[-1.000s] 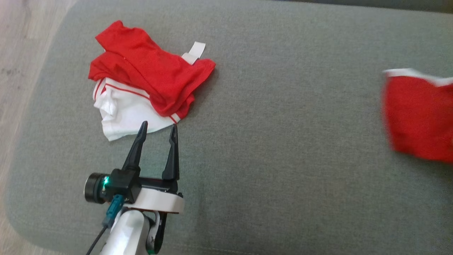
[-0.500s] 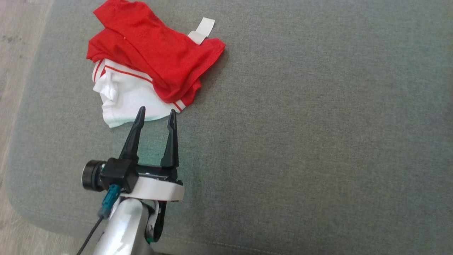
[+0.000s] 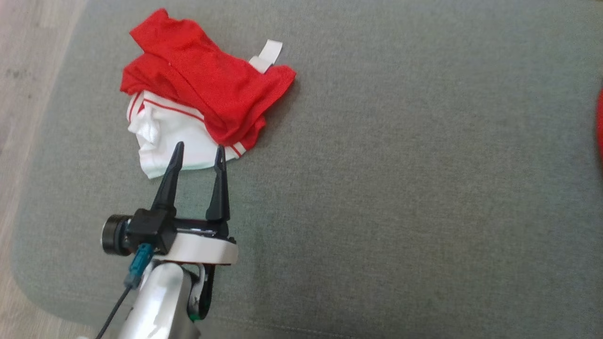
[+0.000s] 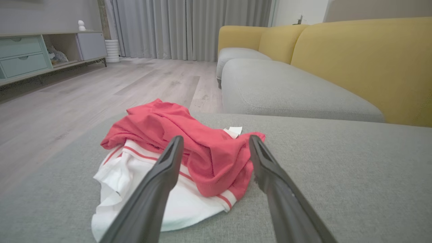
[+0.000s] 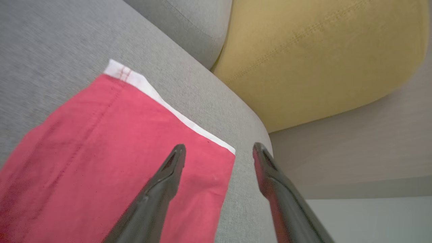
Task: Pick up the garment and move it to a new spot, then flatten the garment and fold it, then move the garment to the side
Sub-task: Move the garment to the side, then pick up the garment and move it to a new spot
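A: Left pincer (image 3: 199, 146)?
B: Fingers spread, nothing between them. The tips are at the white near edge of the crumpled garment (image 3: 207, 99). Touching or just above: cannot tell.
A: Garment position?
B: Far-left part of the grey sofa seat (image 3: 377, 188). Red layer heaped over white, white tag (image 3: 271, 49) poking out behind. Lower folds hidden.
A: Right pincer (image 5: 219, 145)?
B: Spread too, empty, over the corner of a flat red cloth (image 5: 101, 152) with a white hem. The cloth is cut off by the frame and blurred; gap to it unclear. Yellow backrest (image 5: 320, 50) beyond.
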`<state>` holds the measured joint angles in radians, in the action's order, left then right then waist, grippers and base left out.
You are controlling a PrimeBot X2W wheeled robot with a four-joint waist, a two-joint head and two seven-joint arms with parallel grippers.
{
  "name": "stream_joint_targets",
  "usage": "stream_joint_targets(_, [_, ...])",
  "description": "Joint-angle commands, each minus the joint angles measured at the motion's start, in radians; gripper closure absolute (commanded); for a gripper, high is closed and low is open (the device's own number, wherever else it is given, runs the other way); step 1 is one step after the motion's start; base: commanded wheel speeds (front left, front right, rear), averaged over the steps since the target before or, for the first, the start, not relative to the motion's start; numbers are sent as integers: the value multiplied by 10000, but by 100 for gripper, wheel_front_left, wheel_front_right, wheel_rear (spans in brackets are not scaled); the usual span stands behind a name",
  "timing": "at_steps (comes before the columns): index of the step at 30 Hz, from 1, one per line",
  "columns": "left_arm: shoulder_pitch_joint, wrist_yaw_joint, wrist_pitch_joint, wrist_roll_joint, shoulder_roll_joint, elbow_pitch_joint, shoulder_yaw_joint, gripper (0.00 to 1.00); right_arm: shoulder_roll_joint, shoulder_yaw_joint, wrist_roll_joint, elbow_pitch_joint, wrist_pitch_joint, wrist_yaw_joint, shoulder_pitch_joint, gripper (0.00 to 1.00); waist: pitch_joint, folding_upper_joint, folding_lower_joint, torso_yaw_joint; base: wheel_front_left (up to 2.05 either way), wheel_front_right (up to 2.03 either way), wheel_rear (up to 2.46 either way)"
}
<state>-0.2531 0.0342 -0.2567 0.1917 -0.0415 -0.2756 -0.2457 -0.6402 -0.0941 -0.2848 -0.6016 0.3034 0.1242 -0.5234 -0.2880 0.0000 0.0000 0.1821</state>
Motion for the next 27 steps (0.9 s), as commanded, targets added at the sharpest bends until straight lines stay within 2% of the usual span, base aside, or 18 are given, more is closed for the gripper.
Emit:
stream_joint_targets(1, [-106, -6, -51, -113, -87, 246, 451, 0, -90, 30, -90, 485, -143, 65, 188, 0, 431, 0, 0, -82, 0, 0, 0])
stream_joint_targets(4, [49, -46, -51, -240, -87, 220, 638, 0, 669, -47, -76, 978, -546, 65, 95, 0, 958, 0, 0, -177, 0, 0, 0])
stream_joint_targets(5, [49, -46, -51, -240, -87, 220, 638, 0, 669, -47, -76, 978, -546, 65, 95, 0, 958, 0, 0, -177, 0, 0, 0])
stream_joint_targets(10, [341, -119, -51, -440, -87, 246, 884, 0, 2436, -226, 343, 1858, -2028, 65, -71, 0, 1633, 0, 0, -345, 0, 0, 0])
stream_joint_targets(14, [540, -233, -51, -712, -87, 262, 892, 0, 3934, -275, 1191, 2239, -3351, 65, 57, 0, 2031, 0, 0, -419, 0, 0, 0])
stream_joint_targets(18, [707, -305, -51, -839, -87, 245, 925, 0, 5042, -181, 1813, 2617, -4539, 65, 677, 0, 2366, 0, 0, -482, 0, 0, 0])
stream_joint_targets(22, [900, -282, -51, -844, -87, 304, 984, 0, 5651, 82, 2462, 3004, -5320, 65, 1718, 0, 2593, 0, 0, -552, 0, 0, 0])
stream_joint_targets(27, [1189, -303, -51, -756, -87, 316, 876, 0, 5853, 714, 3507, 3440, -5606, 65, 3268, 0, 2712, 0, 0, -609, 0, 0, 0])
